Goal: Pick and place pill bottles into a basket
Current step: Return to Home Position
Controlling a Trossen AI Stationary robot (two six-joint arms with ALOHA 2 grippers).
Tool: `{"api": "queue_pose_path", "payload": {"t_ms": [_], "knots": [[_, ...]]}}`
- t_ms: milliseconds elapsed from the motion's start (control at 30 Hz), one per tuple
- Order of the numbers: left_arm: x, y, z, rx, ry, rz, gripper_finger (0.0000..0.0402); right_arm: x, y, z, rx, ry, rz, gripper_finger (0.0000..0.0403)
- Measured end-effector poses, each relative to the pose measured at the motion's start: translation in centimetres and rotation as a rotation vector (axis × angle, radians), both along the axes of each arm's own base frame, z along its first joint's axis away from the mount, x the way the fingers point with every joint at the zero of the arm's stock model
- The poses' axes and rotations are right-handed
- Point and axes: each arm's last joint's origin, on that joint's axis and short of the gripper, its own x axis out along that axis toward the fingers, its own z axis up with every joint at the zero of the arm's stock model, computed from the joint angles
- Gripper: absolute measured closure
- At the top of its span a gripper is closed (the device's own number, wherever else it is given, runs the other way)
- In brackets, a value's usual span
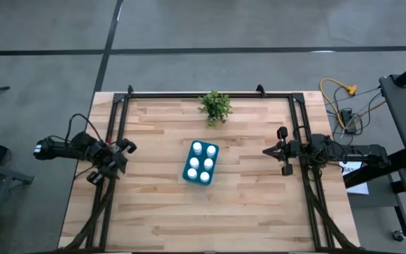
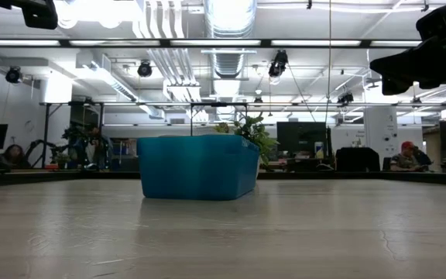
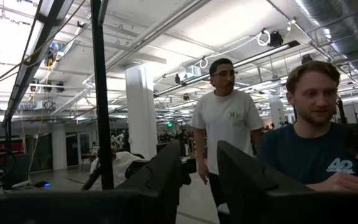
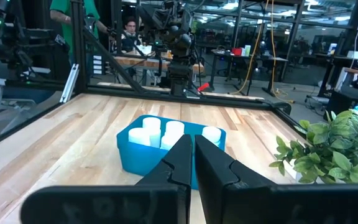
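- High view: the basket [image 1: 186, 164] sits mid-table with six pill bottles [image 1: 207, 164] standing inside; the left gripper [image 1: 122, 150] hangs by the left edge and the right gripper [image 1: 279, 150] by the right, both well apart from it.
- Low view: the basket's near wall hides the bottles; a plant [image 2: 254, 132] stands behind.
- Left wrist view: fingers parted, empty.
- Right wrist view: fingers pressed together, gripping nothing; the likeliest risk is an arm swinging low while retreating and nudging the basket.

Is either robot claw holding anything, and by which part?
Nothing is held. The left gripper is open and empty, the right gripper shut on nothing; the pill bottles sit in the basket.
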Motion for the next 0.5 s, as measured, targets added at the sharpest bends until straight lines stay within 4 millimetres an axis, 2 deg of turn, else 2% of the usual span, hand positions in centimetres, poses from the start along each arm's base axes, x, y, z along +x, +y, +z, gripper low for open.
{"api": "queue_pose_path", "payload": {"t_ms": [500], "knots": [[0.00, 0.00, 0.01, -0.001, 0.001, 0.000, 0.0225, 0.00, 0.00, 0.00, 0.001, 0.000, 0.000, 0.0394]]}}
